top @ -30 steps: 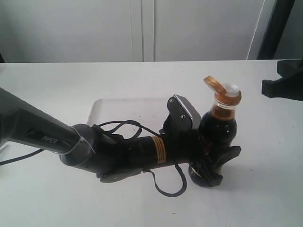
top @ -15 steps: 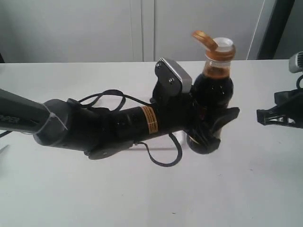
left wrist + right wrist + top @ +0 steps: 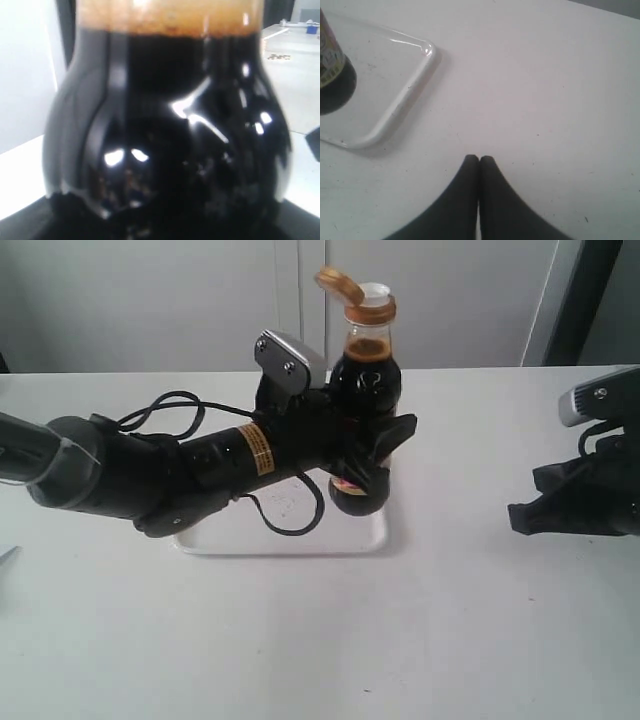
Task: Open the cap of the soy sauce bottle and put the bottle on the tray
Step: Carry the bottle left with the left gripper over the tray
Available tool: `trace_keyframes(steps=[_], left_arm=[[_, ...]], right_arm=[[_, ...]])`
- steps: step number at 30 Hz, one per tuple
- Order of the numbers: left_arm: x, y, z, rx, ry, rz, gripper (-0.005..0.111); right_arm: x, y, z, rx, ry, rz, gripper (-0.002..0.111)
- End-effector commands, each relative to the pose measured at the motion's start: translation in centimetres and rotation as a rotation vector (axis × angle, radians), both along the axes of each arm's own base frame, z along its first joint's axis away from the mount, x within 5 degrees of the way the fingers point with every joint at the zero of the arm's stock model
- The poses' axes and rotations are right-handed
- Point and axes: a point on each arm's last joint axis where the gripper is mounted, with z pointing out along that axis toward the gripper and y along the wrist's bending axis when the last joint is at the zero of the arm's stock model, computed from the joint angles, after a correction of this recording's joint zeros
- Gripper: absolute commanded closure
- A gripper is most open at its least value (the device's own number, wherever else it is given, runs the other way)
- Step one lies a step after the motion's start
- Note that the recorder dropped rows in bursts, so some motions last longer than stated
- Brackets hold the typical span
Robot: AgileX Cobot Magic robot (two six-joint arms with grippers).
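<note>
Tray [image 3: 375, 538] right half bare; bottle [image 3: 365, 390] seemingly overhead.

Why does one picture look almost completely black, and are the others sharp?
Left wrist view: the soy sauce bottle fills the frame at close range, soft-focused, with bright glare streaks on its glass. Exterior view: fairly sharp, evenly lit. Right wrist view: the tray rim glints; the right hand looks slightly blurred.

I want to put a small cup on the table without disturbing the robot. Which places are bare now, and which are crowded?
Bare: the table in front, between the tray and the near edge, and the strip between the tray and the right gripper. Crowded: over the tray, where the left gripper holds the soy sauce bottle.
</note>
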Motion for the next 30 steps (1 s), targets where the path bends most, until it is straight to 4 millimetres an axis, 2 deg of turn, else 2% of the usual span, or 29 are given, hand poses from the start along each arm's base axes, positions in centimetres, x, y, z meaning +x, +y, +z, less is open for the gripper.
trace_keyframes(steps=[1, 9, 23, 30], left_arm=[[0.2, 1.4, 2.5, -0.128, -0.077, -0.012, 0.107], [1.4, 4.1, 1.2, -0.116, -0.052, 0.053, 0.107], [2.8, 6.1, 1.0, -0.083, -0.091, 0.124, 0.107], [3.2, 6.5, 1.1, -0.071, -0.134, 0.174, 0.107]], right_arm=[[0.1, 0.2, -0.3, -0.025, 0.004, 0.032, 0.108], [0.1, 0.3, -0.2, -0.015, 0.001, 0.045, 0.108], [0.0, 0.6, -0.2, 0.002, -0.001, 0.069, 0.108], [0.0, 0.7, -0.1, 0.013, -0.003, 0.084, 0.108]])
